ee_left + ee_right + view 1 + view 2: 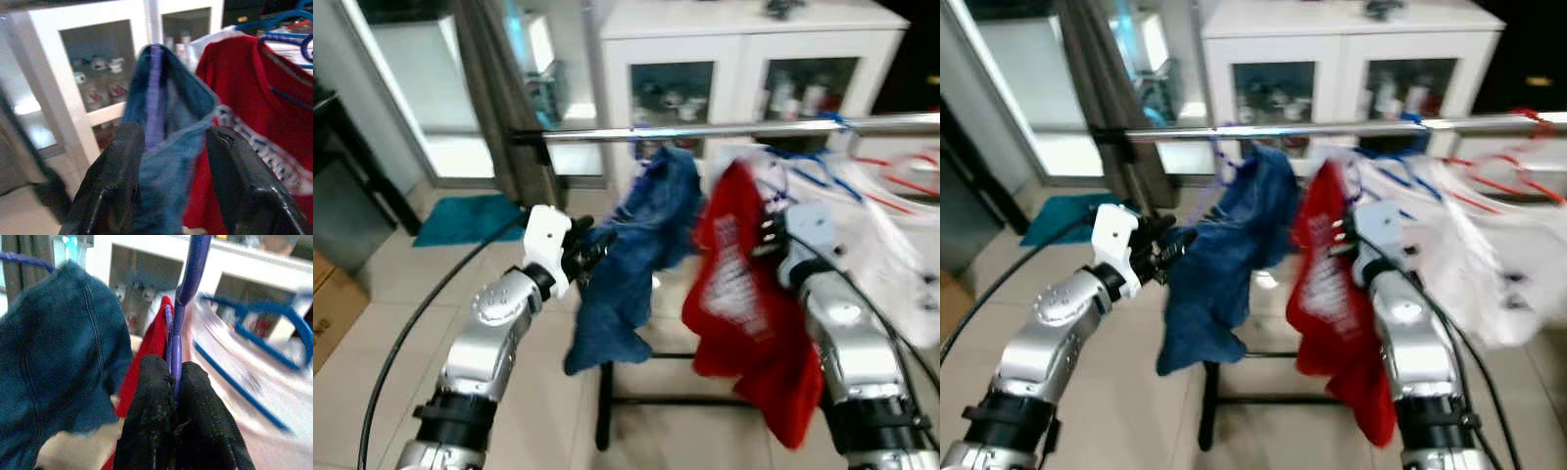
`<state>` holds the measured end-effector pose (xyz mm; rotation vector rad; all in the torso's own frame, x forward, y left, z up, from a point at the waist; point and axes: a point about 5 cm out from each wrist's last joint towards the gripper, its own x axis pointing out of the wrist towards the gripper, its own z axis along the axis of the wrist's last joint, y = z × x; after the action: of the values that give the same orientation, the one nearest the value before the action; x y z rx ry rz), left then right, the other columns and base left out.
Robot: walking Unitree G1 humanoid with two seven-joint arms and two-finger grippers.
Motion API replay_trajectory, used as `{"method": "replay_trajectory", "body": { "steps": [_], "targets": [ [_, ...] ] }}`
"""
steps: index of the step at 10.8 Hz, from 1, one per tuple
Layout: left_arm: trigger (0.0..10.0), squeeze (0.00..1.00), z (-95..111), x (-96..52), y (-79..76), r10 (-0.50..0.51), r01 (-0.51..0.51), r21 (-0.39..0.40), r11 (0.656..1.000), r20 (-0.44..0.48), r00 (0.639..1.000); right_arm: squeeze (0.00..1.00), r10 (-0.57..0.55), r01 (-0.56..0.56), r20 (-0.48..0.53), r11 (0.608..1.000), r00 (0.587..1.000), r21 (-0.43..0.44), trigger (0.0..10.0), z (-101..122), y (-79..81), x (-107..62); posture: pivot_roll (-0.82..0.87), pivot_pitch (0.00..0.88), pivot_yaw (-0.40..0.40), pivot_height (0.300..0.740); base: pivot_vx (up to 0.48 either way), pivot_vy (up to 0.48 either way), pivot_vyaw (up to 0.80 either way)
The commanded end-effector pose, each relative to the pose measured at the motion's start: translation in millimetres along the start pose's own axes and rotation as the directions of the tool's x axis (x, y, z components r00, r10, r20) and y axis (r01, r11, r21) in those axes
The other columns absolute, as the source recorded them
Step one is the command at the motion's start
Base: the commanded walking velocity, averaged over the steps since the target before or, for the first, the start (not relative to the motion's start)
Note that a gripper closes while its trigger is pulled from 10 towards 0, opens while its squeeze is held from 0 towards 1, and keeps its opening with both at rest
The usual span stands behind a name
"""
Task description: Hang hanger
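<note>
Right hand (175,396) pinching purple hanger (188,279), red shirt (744,294)

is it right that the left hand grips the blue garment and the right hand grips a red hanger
Not quite. The hanger pinched in the right hand is purple, as the right wrist view shows. The left hand does not grip the blue garment.

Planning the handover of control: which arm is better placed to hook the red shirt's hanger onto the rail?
Right. The right gripper is shut on the purple hanger carrying the red shirt, just below the rail. The left gripper is open next to the blue garment.
</note>
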<state>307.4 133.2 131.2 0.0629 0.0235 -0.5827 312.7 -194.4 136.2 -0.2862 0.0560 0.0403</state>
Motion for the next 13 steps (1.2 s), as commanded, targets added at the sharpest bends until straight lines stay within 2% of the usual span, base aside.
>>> {"method": "replay_trajectory", "body": {
  "steps": [1,2,4,5,7,10,11,12,13],
  "targets": [
    [10.0,0.0,3,-3.7,7.3,0.015,-0.015,0.024,1.0,0.0,1.0,0.0,0.004,-0.003,0.115,1.0,0.993,-0.009,10.0,26,7.3,4.6,-0.16,0.0,0.058,0.74,0.337,0.0,0.0],
    [10.0,0.0,5,-3.2,1.6,-0.053,0.053,-0.007,0.999,0.012,0.999,0.0,-0.011,0.006,0.13,0.999,0.991,0.04,10.0,31,6.8,6.8,-0.16,0.0,0.056,0.74,0.0,0.0,0.0],
    [10.0,0.0,13,1.9,-5.7,-0.189,0.189,0.025,0.982,0.022,0.982,0.0,-0.011,-0.004,0.138,0.994,0.99,0.106,10.0,40,10.7,15.2,-0.16,0.0,0.051,0.74,0.0,0.0,0.0],
    [10.0,0.0,22,7.0,-11.5,-0.297,0.297,0.009,0.955,0.045,0.954,0.0,-0.01,-0.009,0.12,0.988,0.993,0.154,10.0,43,11.8,23.8,-0.15,0.0,0.048,0.74,0.0,0.0,0.0],
    [10.0,0.0,29,11.1,-17.5,-0.412,0.411,0.023,0.911,0.03,0.911,0.0,-0.016,0.001,0.085,0.985,0.996,0.172,10.0,45,4.5,39.6,-0.16,0.0,0.049,0.74,0.0,0.0,0.0],
    [10.0,0.0,33,13.9,-17.2,-0.479,0.479,0.034,0.877,0.003,0.878,0.0,-0.009,0.011,-0.013,0.99,1.0,0.141,10.0,48,0.5,67.1,-0.15,0.0,0.056,0.74,0.0,0.0,0.0],
    [10.0,0.0,35,13.1,-17.5,-0.511,0.51,0.033,0.859,-0.002,0.86,0.0,0.016,-0.008,-0.075,0.993,0.997,0.117,10.0,45,2.5,75.3,-0.15,0.0,0.057,0.74,0.0,0.0,0.0],
    [10.0,0.0,38,11.8,-19.1,-0.549,0.548,0.031,0.836,-0.006,0.836,0.0,0.031,-0.013,-0.142,0.992,0.989,0.123,10.0,38,4.3,80.1,-0.14,0.0,0.056,0.74,0.0,0.0,0.0],
    [10.0,0.0,39,11.7,-19.5,-0.557,0.557,0.035,0.83,-0.006,0.831,0.0,0.042,-0.016,-0.193,0.991,0.98,0.134,10.0,31,5.3,81.7,-0.14,0.0,0.056,0.74,0.0,0.0,0.0]
  ]
}}
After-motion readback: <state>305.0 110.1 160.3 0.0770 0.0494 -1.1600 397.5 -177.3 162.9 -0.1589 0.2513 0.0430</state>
